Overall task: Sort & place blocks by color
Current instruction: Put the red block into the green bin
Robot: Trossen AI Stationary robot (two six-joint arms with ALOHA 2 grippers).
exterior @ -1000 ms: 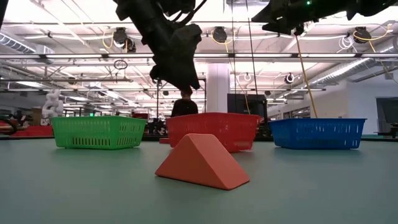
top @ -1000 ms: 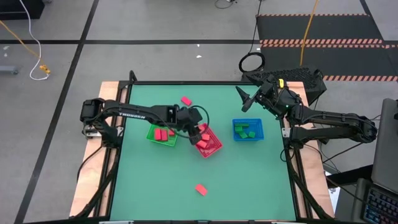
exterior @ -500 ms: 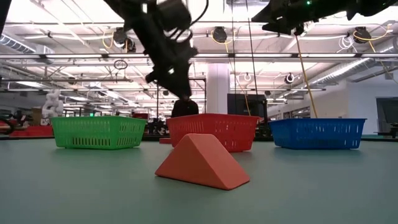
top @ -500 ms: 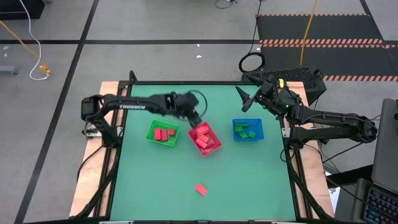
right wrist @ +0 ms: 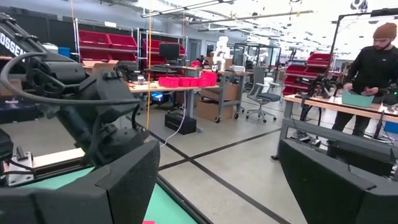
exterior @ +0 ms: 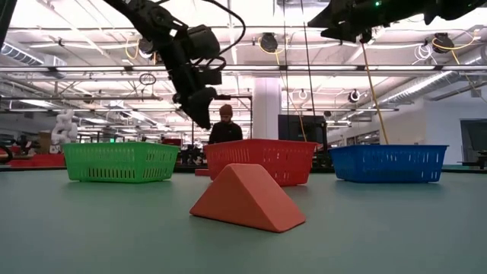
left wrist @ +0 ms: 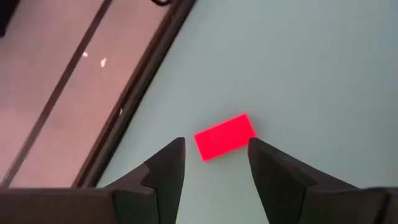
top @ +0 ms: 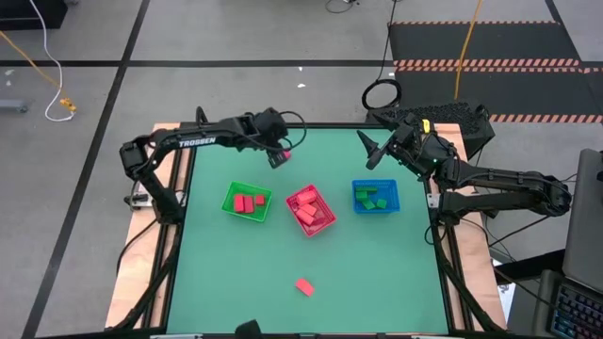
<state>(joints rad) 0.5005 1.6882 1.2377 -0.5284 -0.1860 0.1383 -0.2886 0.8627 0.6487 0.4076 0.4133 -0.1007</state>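
My left gripper (top: 276, 158) (left wrist: 216, 142) hangs open near the table's far edge, above a red bar block (left wrist: 225, 135) that lies flat on the table and shows between its fingertips. In the low view this gripper (exterior: 199, 114) is well above the table top. A salmon wedge block (top: 303, 285) (exterior: 247, 198) lies alone near the table's near edge. Red blocks (top: 247, 202) lie in the green basket (top: 229, 195), pink ones (top: 309, 211) in the red basket (top: 327, 202), green ones (top: 374, 200) in the blue basket (top: 358, 185). My right gripper (top: 369, 151) (right wrist: 217, 180) waits open at the far right.
The three mesh baskets stand in a row across the table's middle (exterior: 120, 161) (exterior: 262, 158) (exterior: 388, 162). The table's far edge and its dark frame (left wrist: 134, 93) run close to the red bar. A person (right wrist: 373, 62) stands at a bench in the room beyond.
My left gripper has swung from above the red basket toward the table's far edge, ending above the red bar block there. The baskets and blocks have stayed where they were.
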